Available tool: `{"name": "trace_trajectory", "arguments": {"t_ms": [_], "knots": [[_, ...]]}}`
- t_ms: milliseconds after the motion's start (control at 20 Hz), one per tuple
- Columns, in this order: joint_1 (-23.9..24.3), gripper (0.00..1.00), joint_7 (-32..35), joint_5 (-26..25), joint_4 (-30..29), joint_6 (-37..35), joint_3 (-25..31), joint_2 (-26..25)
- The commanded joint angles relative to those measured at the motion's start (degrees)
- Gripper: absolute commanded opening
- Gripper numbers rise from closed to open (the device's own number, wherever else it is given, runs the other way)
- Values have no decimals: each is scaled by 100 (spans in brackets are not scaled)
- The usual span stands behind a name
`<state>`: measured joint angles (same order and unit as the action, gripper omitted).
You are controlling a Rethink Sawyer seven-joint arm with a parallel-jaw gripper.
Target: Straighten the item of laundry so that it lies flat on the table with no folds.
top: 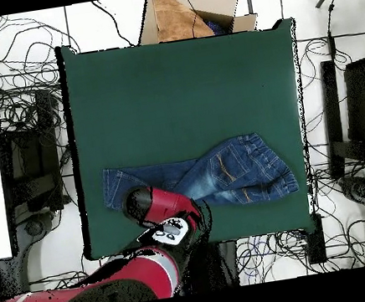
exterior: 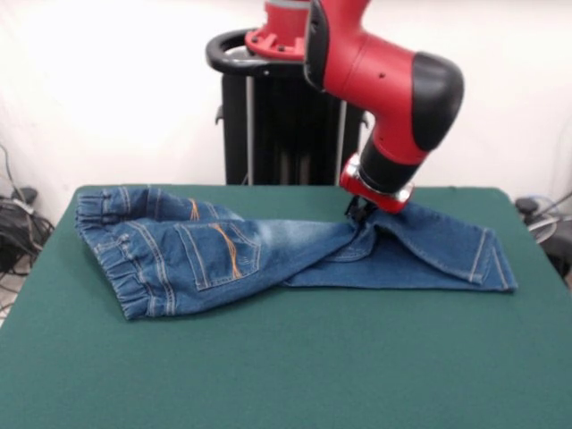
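The small blue denim jeans [exterior: 223, 255] lie across the far half of the dark green table [exterior: 286, 366]. The gathered waistband is at the left and the back pockets with orange stitching face up. The legs run right, one folded over the other, with the cuffs near the right edge. My gripper [exterior: 359, 214] comes down at the legs' far edge around the knees and is shut on a pinch of denim, which bunches toward it. In the overhead view the jeans [top: 231, 171] lie near the bottom edge of the table [top: 176, 83], and my arm [top: 156, 206] hides the gripper.
The black pedestal [exterior: 286, 125] stands behind the table's far edge. A cardboard box [top: 191, 13] sits on the floor beyond the table's opposite side. Cables cover the floor on both sides [top: 29, 121].
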<state>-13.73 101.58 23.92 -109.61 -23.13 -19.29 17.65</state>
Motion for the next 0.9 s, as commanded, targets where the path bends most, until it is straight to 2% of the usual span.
{"name": "trace_trajectory", "arguments": {"t_ms": [50, 300, 900], "knots": [[1, 0, 831, -182, 141, 39, 528, 22], [-114, 0, 912, -286, 272, -553, 387, 151], [58, 0, 902, -417, 180, -603, 443, 492]]}}
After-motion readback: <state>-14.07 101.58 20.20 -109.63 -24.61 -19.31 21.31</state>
